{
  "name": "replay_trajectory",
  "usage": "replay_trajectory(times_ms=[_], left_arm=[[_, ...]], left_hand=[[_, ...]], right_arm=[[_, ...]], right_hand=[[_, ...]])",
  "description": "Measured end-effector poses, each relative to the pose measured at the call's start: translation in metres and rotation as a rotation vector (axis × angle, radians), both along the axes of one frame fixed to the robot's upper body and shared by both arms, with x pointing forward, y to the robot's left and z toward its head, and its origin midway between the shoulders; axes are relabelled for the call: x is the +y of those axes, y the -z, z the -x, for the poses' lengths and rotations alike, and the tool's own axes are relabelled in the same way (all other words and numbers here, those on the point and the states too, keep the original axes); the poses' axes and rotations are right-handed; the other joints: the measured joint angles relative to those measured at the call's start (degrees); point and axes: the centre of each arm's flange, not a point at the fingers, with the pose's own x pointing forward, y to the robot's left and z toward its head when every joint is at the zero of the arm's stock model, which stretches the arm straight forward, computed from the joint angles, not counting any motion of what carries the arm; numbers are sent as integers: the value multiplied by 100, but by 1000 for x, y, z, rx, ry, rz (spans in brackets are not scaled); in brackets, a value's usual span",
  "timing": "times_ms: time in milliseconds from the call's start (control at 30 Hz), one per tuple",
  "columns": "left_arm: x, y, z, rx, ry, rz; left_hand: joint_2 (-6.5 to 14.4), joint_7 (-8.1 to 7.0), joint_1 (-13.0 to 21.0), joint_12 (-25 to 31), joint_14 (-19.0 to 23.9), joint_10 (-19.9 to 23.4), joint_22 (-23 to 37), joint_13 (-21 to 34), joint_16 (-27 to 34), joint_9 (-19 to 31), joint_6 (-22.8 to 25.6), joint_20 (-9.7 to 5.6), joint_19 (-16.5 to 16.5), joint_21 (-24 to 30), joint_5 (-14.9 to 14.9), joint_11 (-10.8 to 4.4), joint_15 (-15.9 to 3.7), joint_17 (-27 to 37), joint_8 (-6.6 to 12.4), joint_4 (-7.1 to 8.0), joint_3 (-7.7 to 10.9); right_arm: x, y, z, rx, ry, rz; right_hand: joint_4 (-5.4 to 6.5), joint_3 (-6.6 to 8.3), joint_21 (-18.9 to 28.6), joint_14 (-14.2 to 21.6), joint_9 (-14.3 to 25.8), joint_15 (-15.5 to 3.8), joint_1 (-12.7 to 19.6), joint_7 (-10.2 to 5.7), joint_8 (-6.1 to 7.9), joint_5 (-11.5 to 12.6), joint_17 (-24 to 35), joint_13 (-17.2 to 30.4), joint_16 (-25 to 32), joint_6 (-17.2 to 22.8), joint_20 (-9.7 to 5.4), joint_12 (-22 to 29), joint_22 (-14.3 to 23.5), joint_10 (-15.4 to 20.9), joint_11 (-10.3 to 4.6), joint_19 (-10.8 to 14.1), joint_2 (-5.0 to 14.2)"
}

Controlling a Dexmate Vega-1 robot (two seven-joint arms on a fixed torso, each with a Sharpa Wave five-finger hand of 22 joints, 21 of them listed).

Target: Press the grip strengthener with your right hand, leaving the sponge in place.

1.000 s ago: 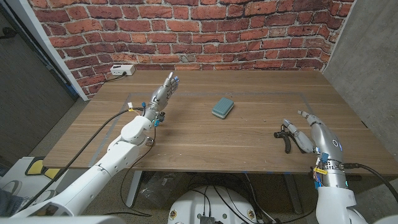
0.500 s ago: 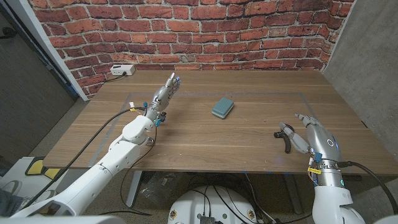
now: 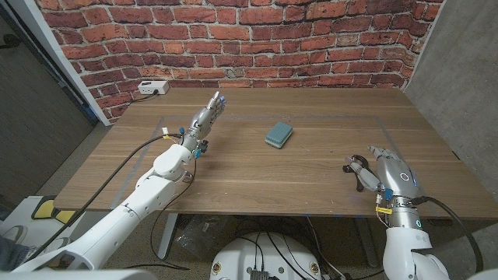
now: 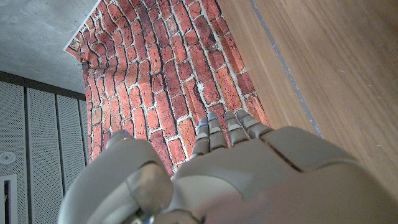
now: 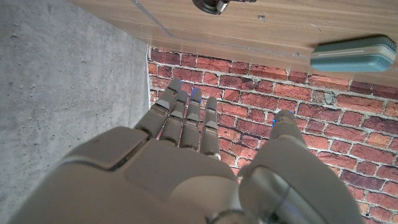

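Fingers on my right hand (image 3: pixel 387 173) are spread, gripping nothing, hovering right by the grip strengthener (image 3: pixel 357 171) at about 4 o'clock on the counter (image 3: pixel 257 183). Left hand (image 3: pixel 204 118) is at 10 o'clock, fingers straight and empty. The sponge (image 3: pixel 278 134) sits mid-counter, well apart from both.

Sponge (image 3: pixel 278 134) mid-table (image 3: pixel 257 183), grip strengthener (image 3: pixel 356 173) nearer, rightward, beside right robot hand (image 3: pixel 387 169).
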Motion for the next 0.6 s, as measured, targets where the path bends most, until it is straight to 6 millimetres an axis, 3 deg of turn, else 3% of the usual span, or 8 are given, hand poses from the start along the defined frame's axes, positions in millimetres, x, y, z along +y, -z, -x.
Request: replay_trajectory(times_ms=[600], left_arm=[[4, 2, -7, 19, 14, 15]], left_hand=[[119, 0, 0, 0, 0, 0, -1, 0, 0, 0, 0, 0, 0, -36, -30, 0, 0, 0, 0, 0, 0]], right_arm=[[-5, 20, -26, 41, 48, 2]], right_hand=[[-22, 22, 0, 60, 1, -60, 75, -18, -43, 0, 1, 0, 0, -19, -22, 0, -1, 31, -31, 21, -30]])
